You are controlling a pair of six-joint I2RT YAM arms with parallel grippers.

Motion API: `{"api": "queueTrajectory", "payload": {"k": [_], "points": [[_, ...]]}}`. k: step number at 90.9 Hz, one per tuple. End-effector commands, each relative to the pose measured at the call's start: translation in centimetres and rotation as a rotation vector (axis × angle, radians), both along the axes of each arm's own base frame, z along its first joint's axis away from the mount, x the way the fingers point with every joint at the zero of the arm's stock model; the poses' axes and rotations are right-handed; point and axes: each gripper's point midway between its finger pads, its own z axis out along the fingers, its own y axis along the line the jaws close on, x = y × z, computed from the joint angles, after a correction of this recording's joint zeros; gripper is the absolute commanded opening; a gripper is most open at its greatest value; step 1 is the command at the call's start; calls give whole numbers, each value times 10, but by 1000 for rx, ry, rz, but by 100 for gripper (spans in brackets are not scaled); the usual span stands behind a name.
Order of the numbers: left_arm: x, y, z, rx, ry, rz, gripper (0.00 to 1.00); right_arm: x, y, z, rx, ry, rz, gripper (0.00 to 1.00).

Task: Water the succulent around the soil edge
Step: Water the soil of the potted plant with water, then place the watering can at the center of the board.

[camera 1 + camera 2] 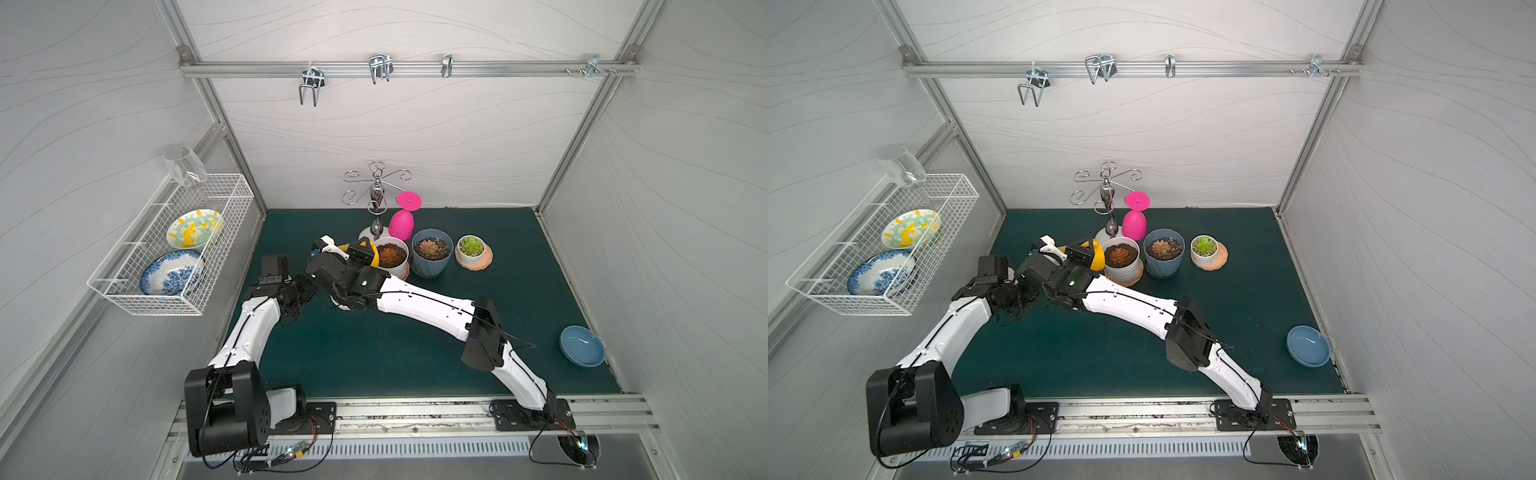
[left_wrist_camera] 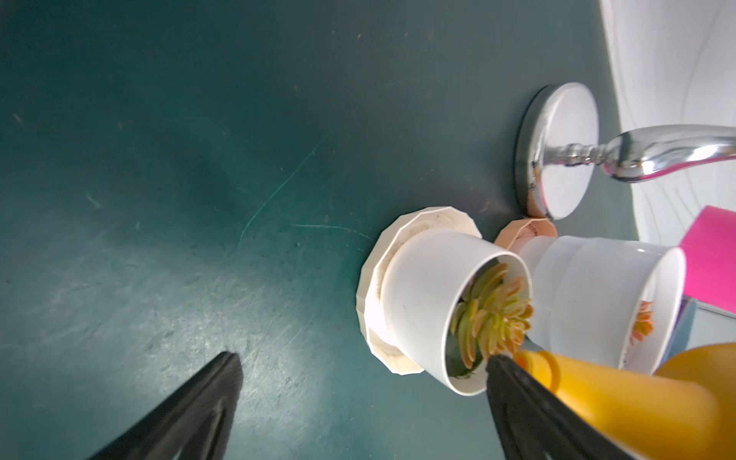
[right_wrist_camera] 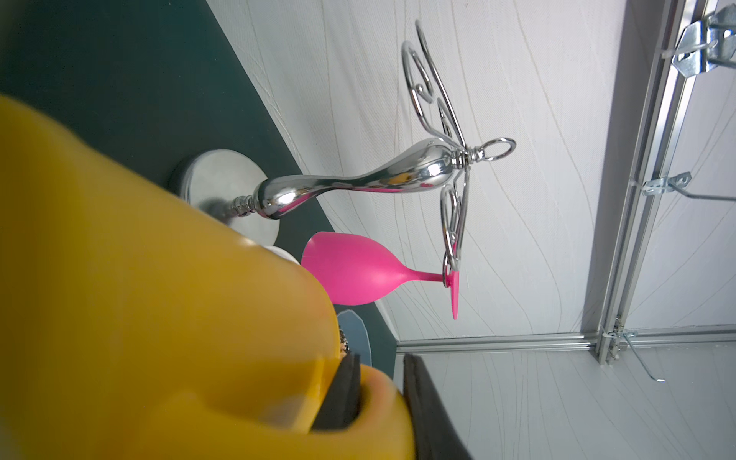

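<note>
My right gripper [image 3: 380,360] pinches the can [image 2: 621,398] handle; left gripper [image 2: 362,356] spread, idle beside pot [image 2: 422,294]. Spout [image 2: 533,360] at rim, just beside succulent [image 2: 494,318]. I'd tilt slowly, tracing soil edge, off the leaves.

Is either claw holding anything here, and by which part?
The right claw is shut on the yellow plastic watering can, gripping its handle. The left claw is open, holding nothing.

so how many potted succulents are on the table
4. In a top view: white pot by the yellow watering can, blue pot, small white pot on a peach saucer. A fourth white pot shows only in the left wrist view; hidden from above.
</note>
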Motion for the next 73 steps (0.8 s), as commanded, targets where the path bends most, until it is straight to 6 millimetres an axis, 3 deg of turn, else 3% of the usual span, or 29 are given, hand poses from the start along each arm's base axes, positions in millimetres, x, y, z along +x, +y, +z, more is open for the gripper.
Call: {"api": "queueTrajectory", "payload": {"k": [1,24,59,73], "points": [[6,7,30,38,-72,18,100,-13,-30,47,153,-24,-36,0],[-1,7,58,58,-128,18,100,-33,-85,54,323,89,-92,0],[-10,-1,93,53,-225,3,100,-59,-191,5,633,320,-253,0],[-10,-10,104,25,-273,-15,100,-71,-224,-10,726,350,-286,0]]}}
